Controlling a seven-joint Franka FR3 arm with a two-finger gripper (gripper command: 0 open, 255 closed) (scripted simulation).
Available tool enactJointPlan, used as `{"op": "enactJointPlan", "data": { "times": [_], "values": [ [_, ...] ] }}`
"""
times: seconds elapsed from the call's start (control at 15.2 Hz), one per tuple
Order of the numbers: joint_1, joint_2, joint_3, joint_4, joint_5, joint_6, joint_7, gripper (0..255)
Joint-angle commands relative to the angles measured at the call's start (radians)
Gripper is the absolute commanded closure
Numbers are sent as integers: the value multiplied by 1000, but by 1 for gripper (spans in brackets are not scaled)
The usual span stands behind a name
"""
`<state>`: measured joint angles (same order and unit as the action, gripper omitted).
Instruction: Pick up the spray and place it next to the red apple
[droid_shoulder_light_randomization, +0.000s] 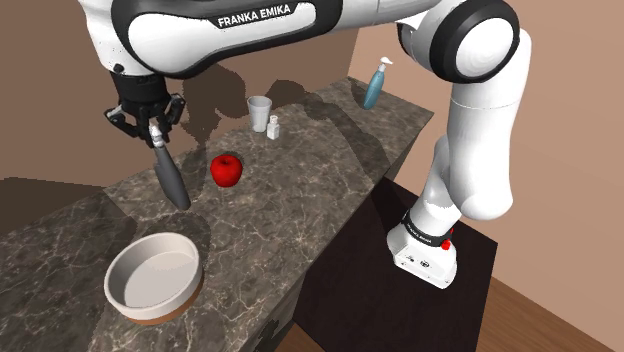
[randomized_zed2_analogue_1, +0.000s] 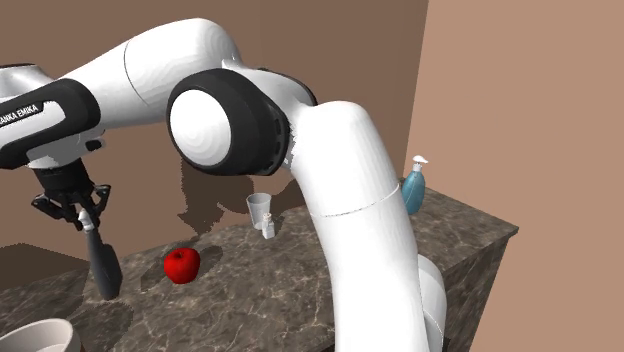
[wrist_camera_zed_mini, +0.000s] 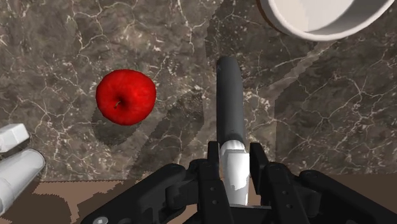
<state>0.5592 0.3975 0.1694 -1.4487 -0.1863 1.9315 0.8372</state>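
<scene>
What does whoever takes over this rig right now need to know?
Gripper: shut on the dark grey spray bottle, clasping its pale neck.
Things: the bottle hangs base-down over the marble counter, close beside the red apple but apart from it. A white bowl is nearby.
Done: spray picked up and held by the apple.
Left: confirm the base is on the counter (cannot tell from here), open the fingers, lift away.

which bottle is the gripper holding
The tall dark grey bottle, clasped at its pale top; the blue bottle and small white bottle stand free on the counter.
</scene>
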Motion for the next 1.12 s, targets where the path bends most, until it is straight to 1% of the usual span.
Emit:
{"op": "enactJointPlan", "data": {
  "times": [0.0,0.4,0.92,0.99,1.06],
  "values": [
    [0,1,0,-23,-2,25,4,255],
    [-1,16,-3,-87,-9,103,16,255],
    [-1,16,-3,-87,-9,103,16,255],
    [-1,16,-3,-87,-9,103,16,0],
    [-2,16,-3,-87,-9,103,16,0]
  ]
}}
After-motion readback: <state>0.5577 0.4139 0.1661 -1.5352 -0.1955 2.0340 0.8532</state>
